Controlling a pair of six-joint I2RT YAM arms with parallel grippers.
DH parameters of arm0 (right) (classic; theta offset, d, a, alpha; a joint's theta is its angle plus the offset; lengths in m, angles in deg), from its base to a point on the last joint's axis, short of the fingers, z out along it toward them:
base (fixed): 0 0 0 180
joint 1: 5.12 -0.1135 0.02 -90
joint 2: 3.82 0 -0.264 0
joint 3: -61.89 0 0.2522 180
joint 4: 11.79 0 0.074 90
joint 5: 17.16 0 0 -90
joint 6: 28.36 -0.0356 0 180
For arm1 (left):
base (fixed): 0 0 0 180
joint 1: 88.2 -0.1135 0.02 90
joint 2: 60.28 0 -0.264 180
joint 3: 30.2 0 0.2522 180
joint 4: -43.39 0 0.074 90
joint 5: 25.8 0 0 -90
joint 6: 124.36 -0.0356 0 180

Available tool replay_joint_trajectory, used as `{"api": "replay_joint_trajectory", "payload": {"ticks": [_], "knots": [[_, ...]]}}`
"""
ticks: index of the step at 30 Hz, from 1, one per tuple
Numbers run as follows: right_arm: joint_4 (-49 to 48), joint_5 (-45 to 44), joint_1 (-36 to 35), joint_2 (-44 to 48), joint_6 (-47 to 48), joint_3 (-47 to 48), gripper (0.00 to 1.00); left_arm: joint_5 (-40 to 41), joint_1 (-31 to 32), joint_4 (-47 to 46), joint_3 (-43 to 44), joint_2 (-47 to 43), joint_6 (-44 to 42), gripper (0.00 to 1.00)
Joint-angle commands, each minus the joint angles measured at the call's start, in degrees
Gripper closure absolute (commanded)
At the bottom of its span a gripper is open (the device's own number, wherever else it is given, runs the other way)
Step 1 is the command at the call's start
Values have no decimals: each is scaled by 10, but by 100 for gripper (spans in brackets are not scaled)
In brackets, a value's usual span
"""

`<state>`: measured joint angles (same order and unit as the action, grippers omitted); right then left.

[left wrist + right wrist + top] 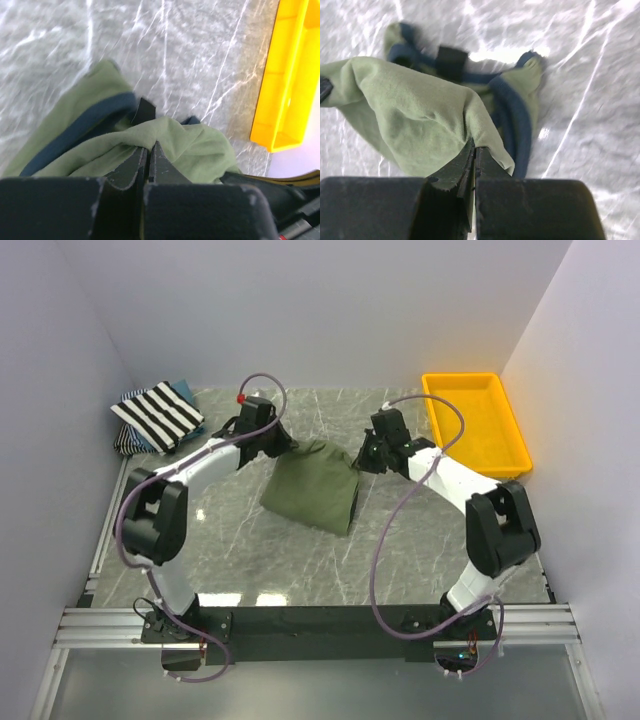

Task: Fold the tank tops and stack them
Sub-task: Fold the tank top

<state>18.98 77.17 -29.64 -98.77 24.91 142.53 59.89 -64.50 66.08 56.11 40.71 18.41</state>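
My left claw (149, 146) is pinched tight on a fold of the olive-green tank top (312, 492), with only cloth between its two fingers. My right claw (474, 147) is clamped the same way on the opposite side of the same shirt. The fabric between the two claws is lifted at its far edge in a slack bridge. The rest of the shirt hangs and lies smooth near the middle of the grey marbled table (330, 575). A band of navy trim (516, 117) curls on the table under the raised cloth.

Each pinch sits close to the very edge of the fabric. I judge that pulling my arms apart, or moving them at unequal speeds, could tug a hem free and collapse the fold crookedly. I cannot tell how many layers either claw holds. If it is only one, the layer below may drag and wrinkle. The tucked-under trim could get folded in as a lump. My claws are also near each other, so closing the gap carelessly risks a bump.

Farther out, the black-and-white striped tank top (160, 412) rests on the bluish one (184, 390) in the far left corner, well apart from my grip. Carrying the green shirt there could let it unfold or shove that pile. The yellow tray (512, 430) sits just beside my right arm, and a wide swing might knock it.
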Motion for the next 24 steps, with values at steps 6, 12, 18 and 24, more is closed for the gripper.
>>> {"api": "replay_joint_trajectory", "payload": {"ticks": [6, 12, 18, 24], "knots": [[-43, 19, 37, -59, 3, 61, 100, -57, -19, -68, 98, 100, -6, 100], [-43, 26, 53, -107, 1, 87, 96, -84, -31, -85, 122, 138, -9, 87], [-46, 30, 68, -124, -8, 98, 89, -97, -40, -119, 145, 144, -14, 62], [-32, 26, 75, -130, -6, 118, 80, -103, -46, -113, 167, 137, -20, 59]]}}
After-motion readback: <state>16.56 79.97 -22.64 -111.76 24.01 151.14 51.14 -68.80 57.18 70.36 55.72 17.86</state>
